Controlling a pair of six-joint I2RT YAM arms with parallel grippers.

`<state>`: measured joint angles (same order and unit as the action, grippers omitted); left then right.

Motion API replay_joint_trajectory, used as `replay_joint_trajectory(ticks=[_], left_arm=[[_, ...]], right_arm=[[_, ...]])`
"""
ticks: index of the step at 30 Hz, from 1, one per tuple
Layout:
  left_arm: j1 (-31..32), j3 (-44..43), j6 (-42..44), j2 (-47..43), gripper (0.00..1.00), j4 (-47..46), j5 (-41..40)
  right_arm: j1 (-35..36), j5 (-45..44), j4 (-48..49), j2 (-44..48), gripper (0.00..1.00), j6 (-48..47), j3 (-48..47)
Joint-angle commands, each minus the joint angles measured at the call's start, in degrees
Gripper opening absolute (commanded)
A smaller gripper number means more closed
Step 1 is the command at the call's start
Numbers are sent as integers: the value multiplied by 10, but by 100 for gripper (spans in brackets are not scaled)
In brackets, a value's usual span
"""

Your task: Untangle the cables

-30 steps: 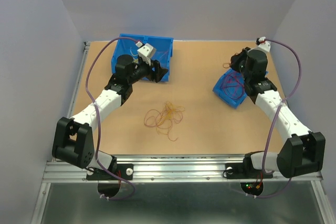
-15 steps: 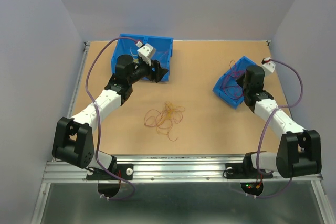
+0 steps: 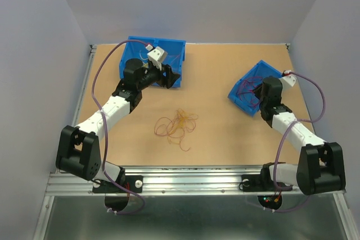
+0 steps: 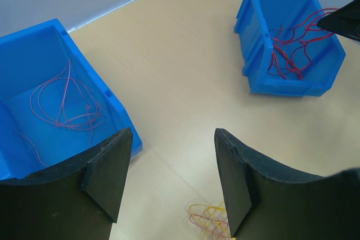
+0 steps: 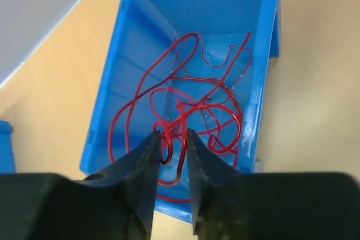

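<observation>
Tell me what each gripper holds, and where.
Left gripper is open and empty. Right gripper has jaws slightly parted around a loop of the red cable in the blue bin; the gap looks wider than the wire, so probably nothing is gripped.

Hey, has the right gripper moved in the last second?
Yes. In the top view, the right gripper has drawn back from the far end of the right blue bin toward its near end.
</observation>
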<state>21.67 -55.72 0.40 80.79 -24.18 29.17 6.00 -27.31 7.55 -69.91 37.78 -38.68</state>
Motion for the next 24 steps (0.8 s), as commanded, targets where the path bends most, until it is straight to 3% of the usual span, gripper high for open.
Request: replay_joint_trajectory(ticks=[1,10,18,24], left_arm=[[1,-3,9,-9,70,-24,11],[2,-7,28,-11,71,-10,15],[7,-60,111,1,71,139,82],[14,-38,159,-18,71,166,78]], right_arm=[[-3,3,26,-16,46,-9,-31],[1,83,-20,45,72,-50,-53],[86,263,-25,110,70,-118,24],[219,301,61,58,67,-181,58]])
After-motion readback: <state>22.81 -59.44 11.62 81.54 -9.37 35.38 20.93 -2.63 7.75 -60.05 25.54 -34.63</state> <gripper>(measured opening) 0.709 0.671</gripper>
